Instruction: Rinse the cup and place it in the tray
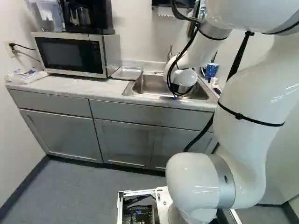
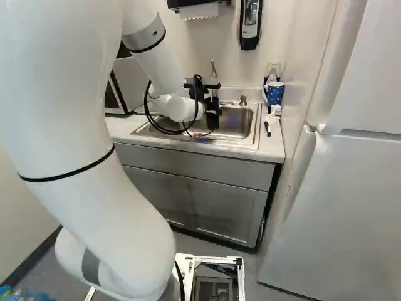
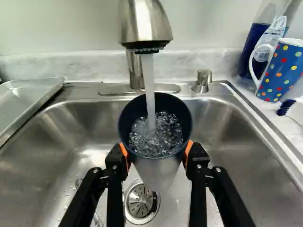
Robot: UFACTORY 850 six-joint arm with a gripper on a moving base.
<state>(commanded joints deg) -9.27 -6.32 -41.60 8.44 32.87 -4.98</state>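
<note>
A white refrigerator (image 2: 351, 207) fills the right side of the right base view, while gray cabinets (image 1: 124, 137) run across the middle of the left base view beneath a pale counter (image 1: 70, 86). A white robot arm (image 1: 254, 102) rises along the right side of the left base view, reaching over the stainless sink (image 3: 236, 142). A microwave (image 1: 70, 53) sits on the counter at the upper left, a coffee maker (image 1: 81, 16) on top of it. Between microwave and sink lies a metal tray (image 1: 127, 73). In the wrist view, the faucet (image 3: 144, 26) stands ahead of the jaws, pouring a stream of water (image 3: 149, 85) into a dark cup (image 3: 158, 172), where it bubbles. The jaws grasp the cup from both sides, orange pads (image 3: 188, 152) against its wall, holding it above the sink. A blue mug (image 3: 284, 71) with colored dots stands on the counter beside the sink, near a brush (image 3: 285, 107). A round drain (image 3: 140, 196) shows in the basin below the cup.
</note>
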